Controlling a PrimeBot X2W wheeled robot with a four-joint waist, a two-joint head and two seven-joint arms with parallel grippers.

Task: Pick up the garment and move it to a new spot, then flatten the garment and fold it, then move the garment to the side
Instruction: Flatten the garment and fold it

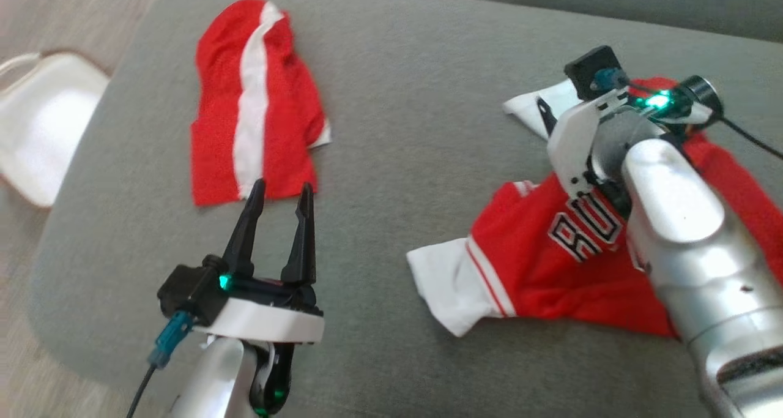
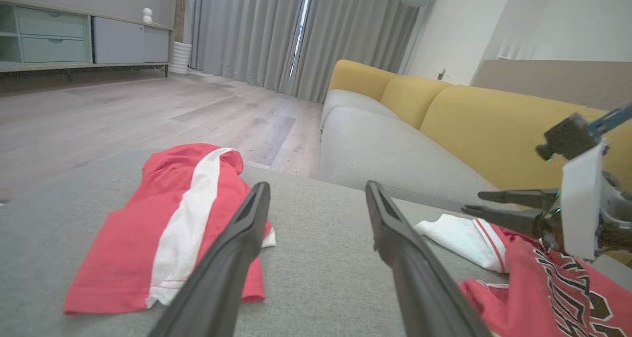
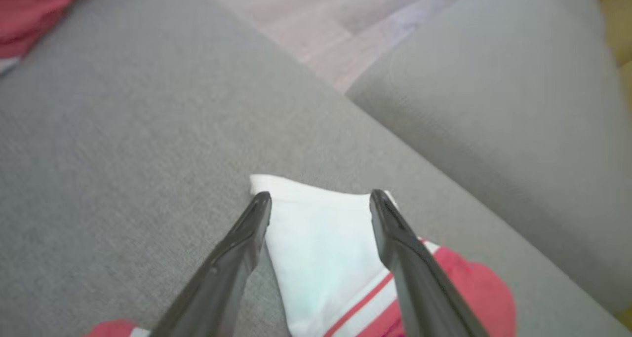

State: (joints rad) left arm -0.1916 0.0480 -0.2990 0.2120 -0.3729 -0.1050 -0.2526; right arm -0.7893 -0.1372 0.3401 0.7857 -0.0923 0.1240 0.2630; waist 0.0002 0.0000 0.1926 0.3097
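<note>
A crumpled red jersey (image 1: 538, 265) with white sleeves and black lettering lies on the right of the grey cushion (image 1: 397, 161). My right gripper (image 1: 542, 115) hovers open over the jersey's far white sleeve (image 3: 316, 258), one finger on each side of the sleeve's tip and nothing pinched; its own view shows the gripper (image 3: 321, 199). A second red garment (image 1: 254, 103) with a white stripe lies folded at the far left. My left gripper (image 1: 280, 191) stands open and empty just in front of its near edge. From the left wrist I see this gripper (image 2: 318, 189), the striped garment (image 2: 163, 228) and the jersey (image 2: 543, 287).
A white object (image 1: 43, 124) sits on the wooden floor past the cushion's left edge. Beyond the cushion stand a grey sofa seat (image 2: 385, 149) with yellow backs (image 2: 493, 125), curtains and a low cabinet (image 2: 74, 36). Bare grey cushion lies between the two garments.
</note>
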